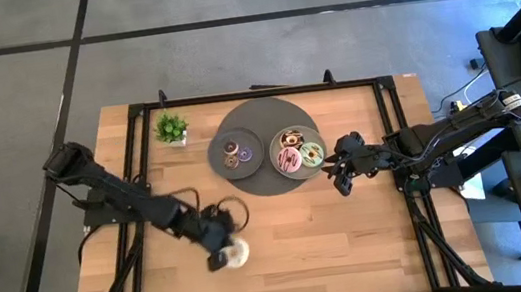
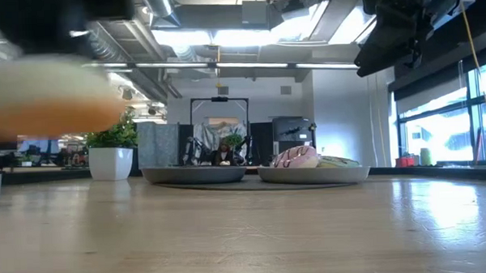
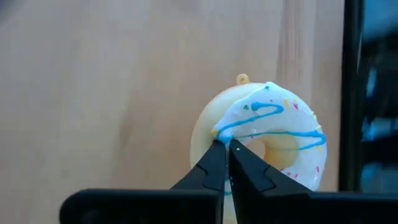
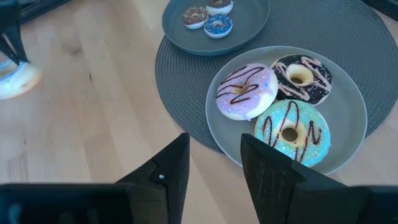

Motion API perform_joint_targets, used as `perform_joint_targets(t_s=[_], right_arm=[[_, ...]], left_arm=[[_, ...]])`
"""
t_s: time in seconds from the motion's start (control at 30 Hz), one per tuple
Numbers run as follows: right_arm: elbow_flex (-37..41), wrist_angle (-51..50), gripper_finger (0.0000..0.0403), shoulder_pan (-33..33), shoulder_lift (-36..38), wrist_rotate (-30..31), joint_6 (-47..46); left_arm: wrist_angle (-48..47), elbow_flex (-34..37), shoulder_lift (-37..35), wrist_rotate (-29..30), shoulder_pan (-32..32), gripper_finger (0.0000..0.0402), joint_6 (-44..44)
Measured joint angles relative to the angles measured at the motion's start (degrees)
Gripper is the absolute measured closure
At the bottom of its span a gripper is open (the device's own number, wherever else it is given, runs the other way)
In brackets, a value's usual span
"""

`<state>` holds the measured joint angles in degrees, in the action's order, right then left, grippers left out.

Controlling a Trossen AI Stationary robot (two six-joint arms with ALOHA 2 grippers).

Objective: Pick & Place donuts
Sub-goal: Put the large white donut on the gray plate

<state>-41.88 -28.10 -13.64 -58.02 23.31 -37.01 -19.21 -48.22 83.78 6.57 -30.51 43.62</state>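
My left gripper (image 1: 220, 252) is over the near part of the table, shut on the cream-white donut (image 3: 267, 134), which has blue drizzle. My right gripper (image 4: 214, 142) is open and hovers just beside the larger grey plate (image 4: 348, 112), on the plate's near-right side, touching nothing. That plate carries the pink donut (image 4: 245, 90), the chocolate donut (image 4: 303, 78) and the green donut (image 4: 291, 132), the pink one tilted. The smaller grey plate (image 4: 249, 25) holds three mini donuts (image 4: 217, 25). In the low view the white donut (image 2: 47, 99) shows blurred, close to the camera. My left gripper pinches the cream-white donut between its two fingers at the outer rim (image 3: 219, 129), on the frosting's edge. Neither finger is in the hole. The donut is lifted clear of the table (image 2: 230, 234), with its frosted face turned toward the wrist camera.
Both plates sit on a round dark grey mat (image 1: 257, 116) at the table's far middle. A small potted plant (image 1: 172, 129) stands at the far left. A black frame rail (image 3: 353, 93) runs along the table's edge close to the held donut. Bare wood lies across the near half.
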Motion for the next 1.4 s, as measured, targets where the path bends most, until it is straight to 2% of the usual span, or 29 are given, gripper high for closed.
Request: perform_joint_targets(t_s=[0.33,0.53,0.7,0.97,1.13,1.4], right_arm=[[0.0,0.0,0.0257,0.0,0.0,-2.7,0.0],[0.0,1.4,0.0257,0.0,0.0,-3.7,2.2],[0.0,5.0,0.0257,0.0,0.0,-3.6,4.7],[0.0,5.2,0.0257,0.0,0.0,-4.1,6.0],[0.0,2.7,0.0257,0.0,0.1,-6.2,3.2],[0.0,-1.7,0.0257,0.0,0.1,-8.8,2.8]], left_arm=[[4.0,-7.3,-0.3,1.5,16.0,0.0397,-3.3],[9.6,-10.5,3.1,1.4,20.7,0.0398,-2.4],[10.1,-16.2,8.3,1.3,23.2,0.0399,-5.1],[0.4,-31.3,17.0,1.3,30.1,0.0399,-14.0],[-4.0,-38.4,23.0,1.0,36.7,0.0399,-15.4],[-4.7,-44.3,32.2,-10.9,45.8,0.0399,-15.1]])
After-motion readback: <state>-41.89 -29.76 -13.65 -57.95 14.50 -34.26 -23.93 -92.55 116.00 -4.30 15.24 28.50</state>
